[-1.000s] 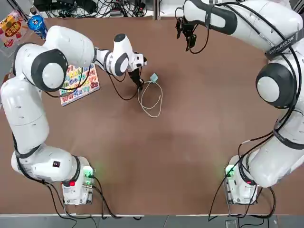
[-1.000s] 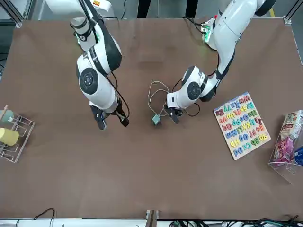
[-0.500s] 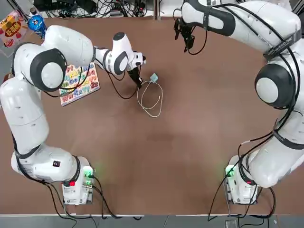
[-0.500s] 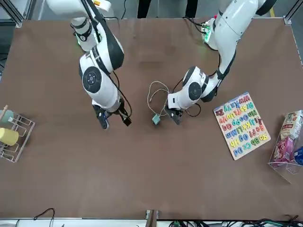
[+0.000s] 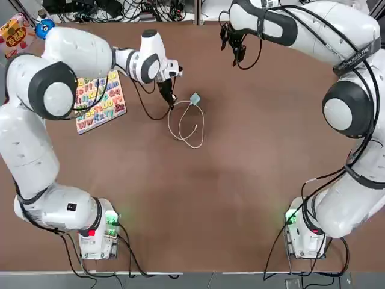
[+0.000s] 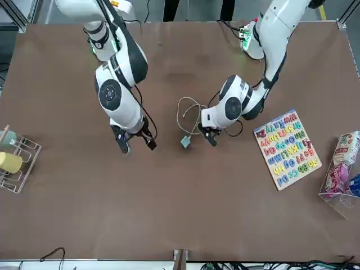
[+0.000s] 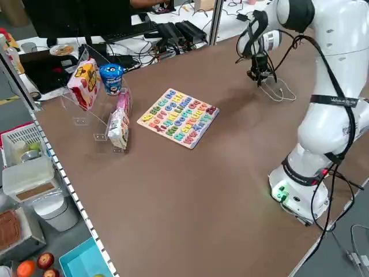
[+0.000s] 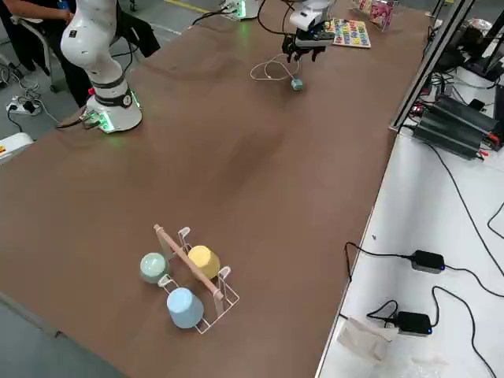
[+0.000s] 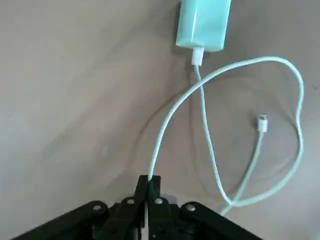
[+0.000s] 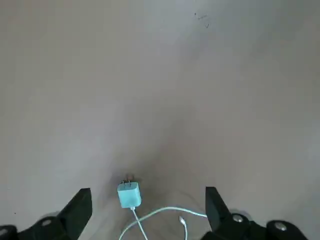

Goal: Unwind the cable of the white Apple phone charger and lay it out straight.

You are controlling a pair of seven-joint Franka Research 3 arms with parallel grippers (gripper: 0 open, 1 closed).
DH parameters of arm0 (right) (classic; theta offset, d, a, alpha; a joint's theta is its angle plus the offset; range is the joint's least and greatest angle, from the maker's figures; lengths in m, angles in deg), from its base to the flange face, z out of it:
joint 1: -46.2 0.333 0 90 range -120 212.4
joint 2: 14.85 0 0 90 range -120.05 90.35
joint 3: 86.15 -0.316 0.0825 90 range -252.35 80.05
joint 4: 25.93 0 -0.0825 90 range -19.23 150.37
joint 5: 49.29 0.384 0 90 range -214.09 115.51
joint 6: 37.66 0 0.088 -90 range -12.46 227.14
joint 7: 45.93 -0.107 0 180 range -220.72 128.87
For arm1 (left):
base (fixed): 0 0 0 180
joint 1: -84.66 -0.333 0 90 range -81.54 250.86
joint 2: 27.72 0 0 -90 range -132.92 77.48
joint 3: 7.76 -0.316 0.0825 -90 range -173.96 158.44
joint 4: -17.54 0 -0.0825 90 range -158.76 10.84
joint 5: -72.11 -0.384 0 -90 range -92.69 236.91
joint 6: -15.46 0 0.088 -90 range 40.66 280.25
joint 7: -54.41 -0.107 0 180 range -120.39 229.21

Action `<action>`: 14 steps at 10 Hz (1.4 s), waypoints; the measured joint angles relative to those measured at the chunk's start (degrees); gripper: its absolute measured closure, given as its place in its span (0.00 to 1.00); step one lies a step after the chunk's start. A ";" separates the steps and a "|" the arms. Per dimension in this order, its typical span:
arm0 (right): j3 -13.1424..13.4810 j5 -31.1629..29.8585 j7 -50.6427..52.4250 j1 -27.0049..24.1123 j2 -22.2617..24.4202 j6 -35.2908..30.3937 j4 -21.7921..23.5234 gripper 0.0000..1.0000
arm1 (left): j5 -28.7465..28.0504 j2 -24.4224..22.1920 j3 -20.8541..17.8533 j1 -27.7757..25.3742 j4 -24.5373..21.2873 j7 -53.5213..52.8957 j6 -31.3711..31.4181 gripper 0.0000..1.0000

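Left wrist view: cable, thin, white, one item. Gripped at one stretch by the left end effector, its two fingers closed on the cord. From there the cord bows out in a loop and crosses itself; not straight. Connector, small, at the free end, inside the loop, on the left end effector's right and nearer the robot's bases.

Charger, one, pale bluish-white block, joined to the other end of the cord. Lies on the worktop, near the left end effector, on its right.

Right end effector, one, fingers wide apart, nothing between them. Hangs above the worktop, to the right of the left end effector and farther from the robot's bases, apart from cord and block.

Letter board, one, rows of coloured letters. Flat on the worktop, to the left of the left end effector, partly beneath that arm in the top view.

Clear bin, one, with snack packets and a blue can; farther left of the left end effector, past the board.

Wire rack, one, wooden-handled, with green, yellow and blue cups; well to the right of the right end effector.
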 joint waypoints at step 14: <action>0.18 -2.48 -4.70 10.24 -11.19 5.57 -2.32 0.00 | -0.02 -22.15 11.12 -0.54 4.05 8.63 -37.24 0.96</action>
